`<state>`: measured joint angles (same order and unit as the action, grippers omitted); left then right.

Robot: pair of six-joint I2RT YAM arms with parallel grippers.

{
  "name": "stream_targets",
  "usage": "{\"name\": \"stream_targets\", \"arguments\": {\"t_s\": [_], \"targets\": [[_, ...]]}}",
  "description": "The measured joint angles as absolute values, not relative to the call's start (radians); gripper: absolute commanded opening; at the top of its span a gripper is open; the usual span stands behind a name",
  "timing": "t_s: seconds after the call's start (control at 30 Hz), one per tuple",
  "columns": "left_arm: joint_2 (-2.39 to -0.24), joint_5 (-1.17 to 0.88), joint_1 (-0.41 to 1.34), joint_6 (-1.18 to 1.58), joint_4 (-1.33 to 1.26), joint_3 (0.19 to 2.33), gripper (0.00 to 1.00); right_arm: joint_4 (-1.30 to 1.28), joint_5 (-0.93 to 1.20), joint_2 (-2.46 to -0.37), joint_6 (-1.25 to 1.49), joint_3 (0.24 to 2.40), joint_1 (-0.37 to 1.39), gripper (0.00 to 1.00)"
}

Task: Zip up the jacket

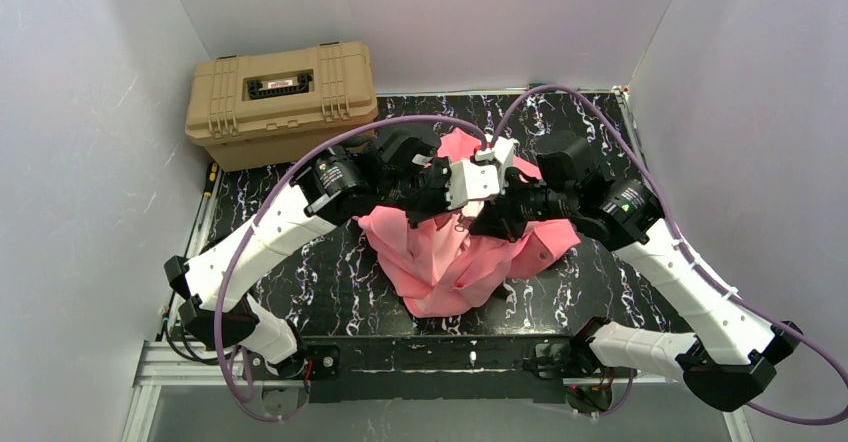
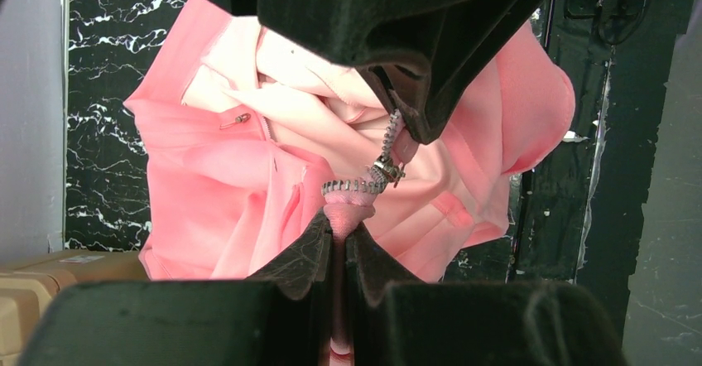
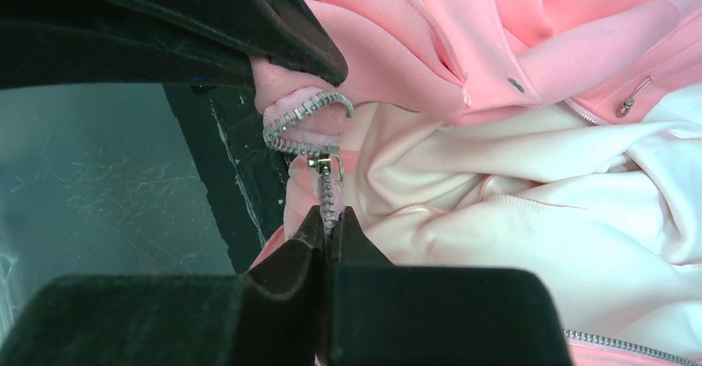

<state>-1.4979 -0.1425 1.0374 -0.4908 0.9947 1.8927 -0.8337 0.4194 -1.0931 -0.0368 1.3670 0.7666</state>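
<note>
- Looking down from the top camera, I saw the jacket (image 1: 450, 267) in a crumpled heap near the middle of the black table (image 1: 330, 272). It was well apart from the tan case (image 1: 285, 102) in the far left corner.
- The left gripper (image 1: 437, 190) and the right gripper (image 1: 492, 217) met close together over the top of the pink heap.
- In the left wrist camera, the left jaws were squeezed tight on a fold of pink cloth at the end of the zipper (image 2: 356, 185). The silver slider (image 2: 387, 170) sat just past that fold.
- The right fingers (image 2: 430, 93) came in from above and pinched the zipper teeth right beside the slider.
- In the right wrist camera, the right jaws were pressed together on the row of teeth, just below the slider. The pale lining (image 3: 513, 217) showed off to the side, where the front of the jacket lay open.
</note>
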Motion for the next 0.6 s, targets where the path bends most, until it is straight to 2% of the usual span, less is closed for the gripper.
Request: {"name": "stream_targets", "arguments": {"t_s": [0.6], "targets": [[-1.498, -0.141, 1.037, -0.493, 0.995, 1.920, 0.00, -0.838, 0.437, -1.087, -0.032, 1.359, 0.769, 0.01]]}}
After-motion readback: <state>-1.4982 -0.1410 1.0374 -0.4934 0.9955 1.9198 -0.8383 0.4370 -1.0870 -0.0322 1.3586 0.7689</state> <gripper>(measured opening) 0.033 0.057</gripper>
